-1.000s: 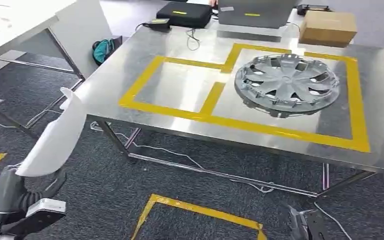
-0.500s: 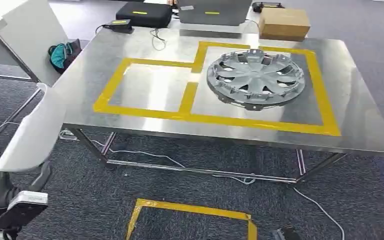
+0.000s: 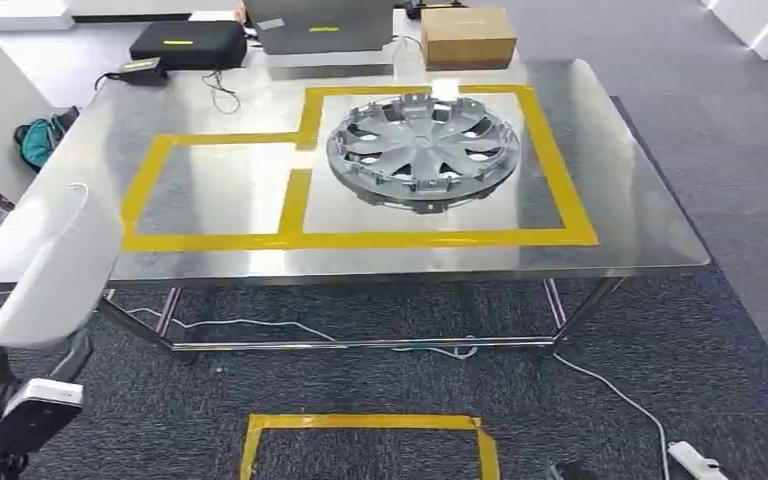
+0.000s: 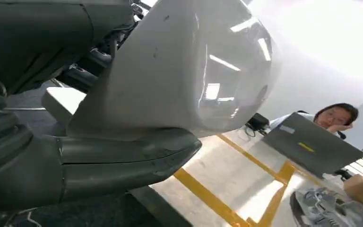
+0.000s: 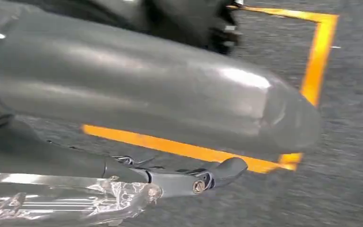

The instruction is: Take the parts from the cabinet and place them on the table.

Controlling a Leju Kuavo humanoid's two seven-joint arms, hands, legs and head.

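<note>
left hand: lower left of the head view, clasping the narrow end of the white part; thumb under it, darker fingers on the other side.
white part: smooth glossy shell, rounded far end, standing up and tilted toward the bench. Likely light and stiff but slick; broad end hangs free, so it could pivot in the grasp. Best hold looks like the narrow edge, as now.
right hand: hangs over the dark carpet with floor tape beyond; nothing held, but I cannot tell whether the fingers are apart or curled.
bench: steel top, yellow tape frames. Left frame bare, my guess for the drop spot.
hubcap: grey, lying in the right frame at upper centre. Rigid, thin spokes; grip the rim.
far edge: cardboard box, black case.
</note>
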